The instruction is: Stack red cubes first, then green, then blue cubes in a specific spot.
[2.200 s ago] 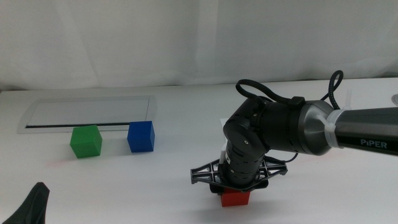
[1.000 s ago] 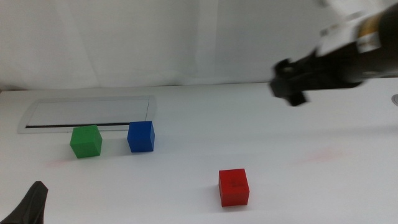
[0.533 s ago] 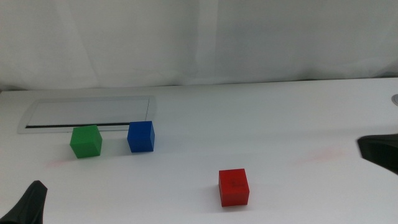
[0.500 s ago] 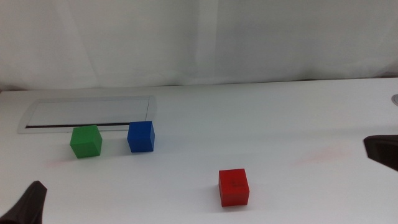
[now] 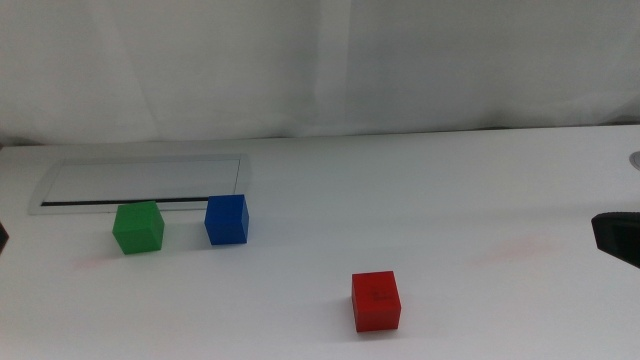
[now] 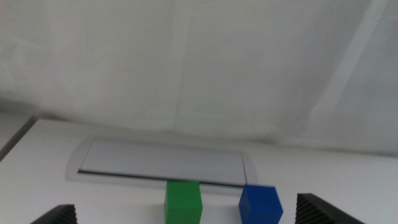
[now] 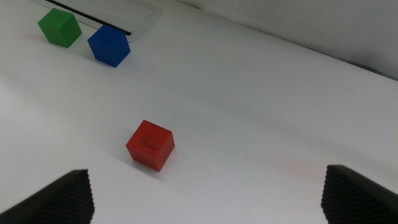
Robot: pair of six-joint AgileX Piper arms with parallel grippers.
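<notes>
Three cubes: one red cube (image 5: 376, 300), green cube (image 5: 138, 227), blue cube (image 5: 227, 219); both grippers spread wide, empty.

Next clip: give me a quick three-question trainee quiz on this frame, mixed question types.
1. True or false: the red cube has another cube stacked on it.
2. Which cube sits closest to the green cube? A) the red cube B) the blue cube C) neither, all are equally spaced
3. Fill in: the flat grey tray lies just ___ the green and blue cubes, as the middle view shows them.

Key: 1 false, its top is bare. 2 B, they stand side by side, apart. 3 behind.

The left end effector and right end effector both stand open, holding nothing.
</notes>
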